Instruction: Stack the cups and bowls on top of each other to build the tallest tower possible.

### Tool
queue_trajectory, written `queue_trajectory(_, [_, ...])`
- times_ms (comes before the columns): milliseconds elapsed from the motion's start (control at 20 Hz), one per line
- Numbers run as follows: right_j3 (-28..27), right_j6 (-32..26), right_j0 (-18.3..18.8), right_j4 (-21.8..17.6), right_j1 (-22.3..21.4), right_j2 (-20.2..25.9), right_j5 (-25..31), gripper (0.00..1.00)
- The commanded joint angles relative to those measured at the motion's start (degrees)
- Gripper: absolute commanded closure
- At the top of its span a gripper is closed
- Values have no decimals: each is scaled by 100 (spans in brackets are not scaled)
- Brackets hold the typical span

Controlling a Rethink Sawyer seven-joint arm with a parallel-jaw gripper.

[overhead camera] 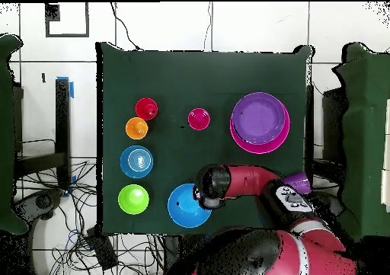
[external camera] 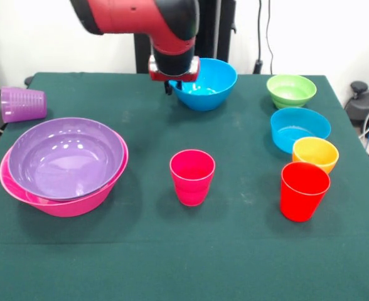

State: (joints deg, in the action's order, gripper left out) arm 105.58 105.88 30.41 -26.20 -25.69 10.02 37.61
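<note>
My gripper [external camera: 172, 84] hangs at the left rim of the large blue bowl [external camera: 204, 84] at the table's far side; in the overhead view the gripper [overhead camera: 204, 196] overlaps that bowl's [overhead camera: 185, 207] edge. Whether it grips the rim is hidden. The large purple bowl [external camera: 65, 157] sits nested in the huge pink bowl [external camera: 65, 204] at the left. The magenta-pink cup [external camera: 192, 177] stands upright mid-table. The red cup [external camera: 304, 191] stands at the right beside the small orange cup [external camera: 315, 153]. The translucent purple cup [external camera: 22, 103] lies on its side at the far left.
A smaller blue bowl [external camera: 299, 128] and a green bowl [external camera: 291, 89] stand in a row behind the orange cup on the right. Cables hang behind the table. The green cloth's [external camera: 172, 251] front edge is near.
</note>
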Motion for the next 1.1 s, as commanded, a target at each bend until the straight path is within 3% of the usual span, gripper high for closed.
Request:
queue_trajectory(50, [-740, -1822, 703, -247, 526, 1389, 72, 100])
queue_trajectory(700, [-649, -2034, 1814, 17, 897, 2525, 1179, 100])
queue_trajectory(1100, [-774, -2306, 2352, -19, 1229, 3037, 1919, 100])
